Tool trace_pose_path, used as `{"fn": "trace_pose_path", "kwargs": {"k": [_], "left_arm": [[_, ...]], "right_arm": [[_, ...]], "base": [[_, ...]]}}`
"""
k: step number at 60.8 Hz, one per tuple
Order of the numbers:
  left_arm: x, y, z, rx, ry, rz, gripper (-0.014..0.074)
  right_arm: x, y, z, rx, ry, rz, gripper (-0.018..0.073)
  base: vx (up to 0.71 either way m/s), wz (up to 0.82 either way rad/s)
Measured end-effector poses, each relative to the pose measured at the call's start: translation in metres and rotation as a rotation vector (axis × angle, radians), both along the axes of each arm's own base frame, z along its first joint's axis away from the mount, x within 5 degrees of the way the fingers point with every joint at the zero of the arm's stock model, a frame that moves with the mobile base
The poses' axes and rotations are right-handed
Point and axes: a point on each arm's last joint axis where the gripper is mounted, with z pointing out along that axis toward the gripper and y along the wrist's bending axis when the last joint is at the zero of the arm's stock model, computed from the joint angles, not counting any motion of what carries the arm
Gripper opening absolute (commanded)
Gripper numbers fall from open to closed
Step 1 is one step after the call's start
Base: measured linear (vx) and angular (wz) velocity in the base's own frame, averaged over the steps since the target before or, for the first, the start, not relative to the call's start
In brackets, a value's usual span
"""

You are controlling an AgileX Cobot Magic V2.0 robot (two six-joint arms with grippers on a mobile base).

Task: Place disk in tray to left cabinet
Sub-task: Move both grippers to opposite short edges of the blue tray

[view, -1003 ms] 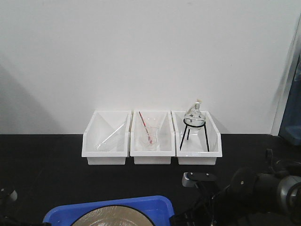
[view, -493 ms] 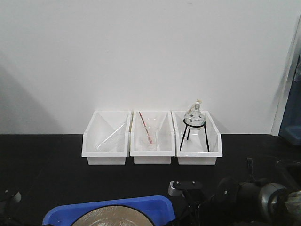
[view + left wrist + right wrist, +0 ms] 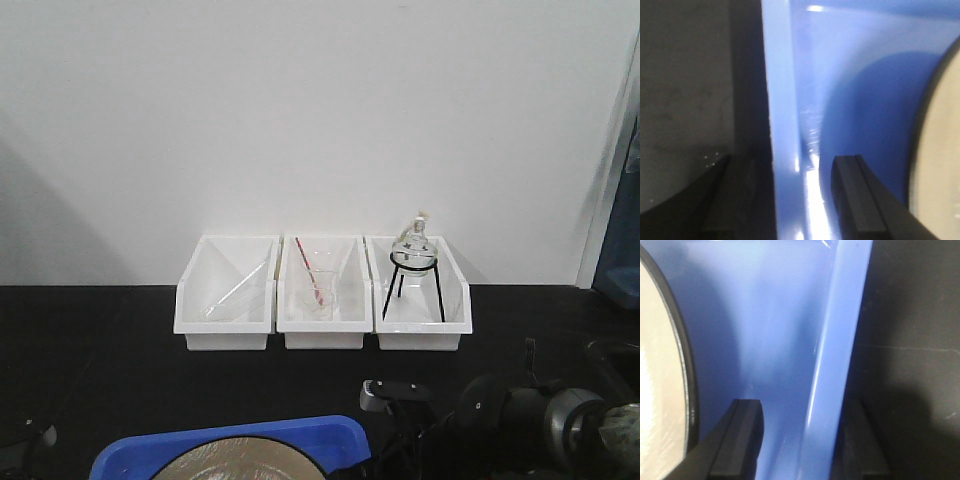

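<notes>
While the disk (image 3: 235, 468) lay in the blue tray (image 3: 290, 435) at the near edge of the black surface (image 3: 100, 340), the left claw (image 3: 785, 200) and right claw (image 3: 800, 440) each straddled a tray rim, jaws spread with gaps showing. Three white bins (image 3: 322, 300) stood well behind, against the wall (image 3: 320, 100).

the front view looks forward and slightly down across the black bench (image 3: 100, 350) toward the white wall (image 3: 300, 120) at 12 o'clock, catching only the tray (image 3: 300, 435) edge at 6 o'clock. each wrist view hangs very close above one side rim, sharing the tray and disk (image 3: 240, 470) with it.
</notes>
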Motion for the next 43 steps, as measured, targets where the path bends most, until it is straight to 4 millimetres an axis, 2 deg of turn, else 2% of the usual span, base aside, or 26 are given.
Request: {"fn": "trace_pose_path", "kwargs": {"k": [21,30,43], "left_arm": [[0.005,0.000,-0.008,0.005,0.012,0.008,0.0469],[0.007,0.000,-0.010,0.005,0.017,0.009,0.0371],[0.011,-0.001,-0.010,-0.004,0.025,0.000,0.0139]], "right_arm": [[-0.001,0.000,-0.001,0.001,0.013,0.009,0.0342],[-0.002,0.000,-0.001,0.007,0.031,-0.001,0.0284],[-0.003,0.000,-0.002,0.011,0.055,-0.004,0.0166]], "base": [[0.00,0.00],[0.00,0.00],[0.00,0.00]]}}
